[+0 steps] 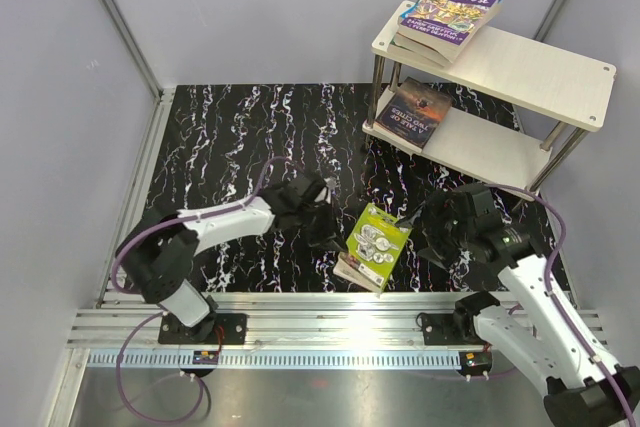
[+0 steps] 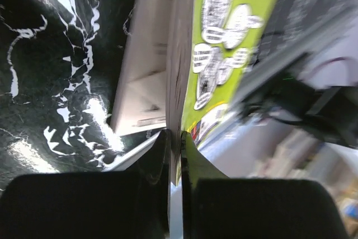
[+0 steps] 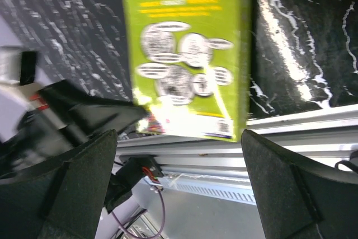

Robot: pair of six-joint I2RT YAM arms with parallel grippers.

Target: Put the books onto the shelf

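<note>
Up front, the lime-green book [image 1: 375,244] tilts over the tabletop [image 1: 230,137], its edge pinched in the left gripper's [image 2: 174,138] closed jaws; blur hides what lies beneath. The right gripper's [image 1: 432,229] jaws gape wide just beside it. On the shelf [image 1: 540,72], a purple book [image 1: 450,12] covers most of its stack.

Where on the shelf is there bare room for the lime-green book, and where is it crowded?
Top board: bare from the purple-topped stack rightward. Lower board: bare right of the dark book. Crowded: the top board's left end, and the near table edge, where the left hand grips the lime-green book beside the open right hand.
</note>
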